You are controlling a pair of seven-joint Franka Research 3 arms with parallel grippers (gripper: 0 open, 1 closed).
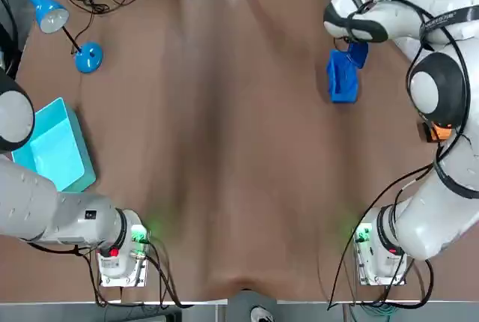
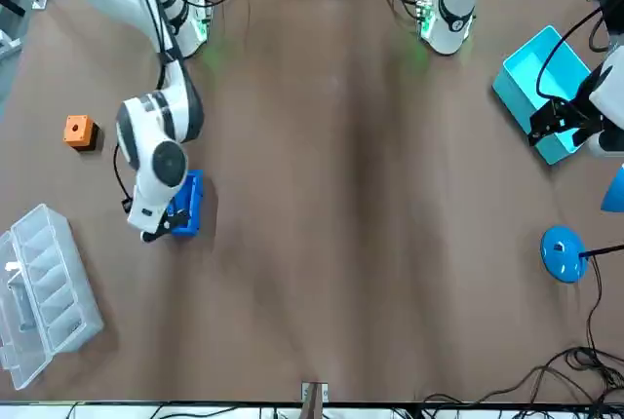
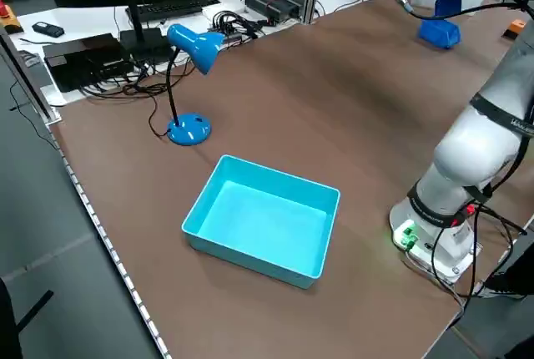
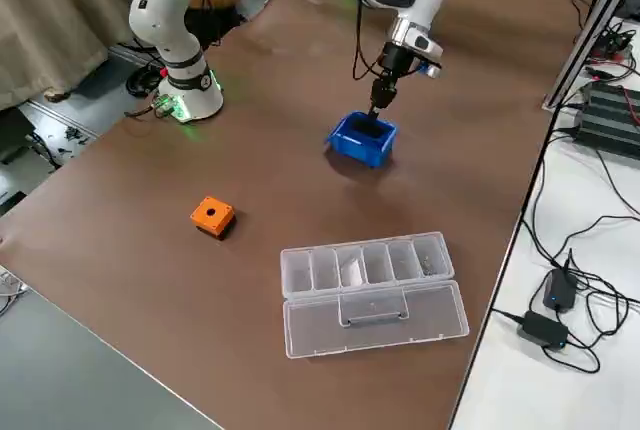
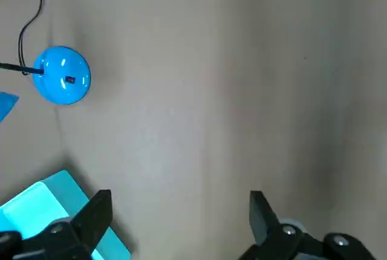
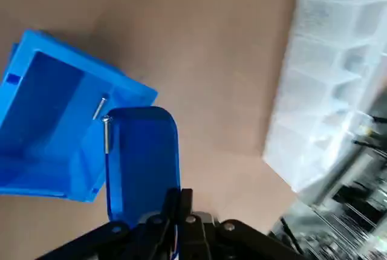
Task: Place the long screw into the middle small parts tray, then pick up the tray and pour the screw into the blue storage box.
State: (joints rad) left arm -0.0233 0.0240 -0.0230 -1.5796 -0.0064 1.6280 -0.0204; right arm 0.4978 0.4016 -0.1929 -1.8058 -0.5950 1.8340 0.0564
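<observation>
Right pincer (image 6: 179, 198) clamps small blue plastic tray (image 6: 142, 157) over blue plastic storage box (image 6: 53, 94), long metal screw (image 6: 106, 134) at box rim; left pincer (image 5: 179, 199) wide, far off.

clear organizer (image 6: 335, 78): blurred, edge-cut | blue storage box (image 6: 42, 109): cut by edge

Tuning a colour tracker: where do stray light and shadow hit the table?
Top view: green light from the base lamps tints the table beside both bases; a darker band runs down its middle. Right side view: the blue storage box, below the right gripper holding the small tray, casts a soft shadow.
</observation>
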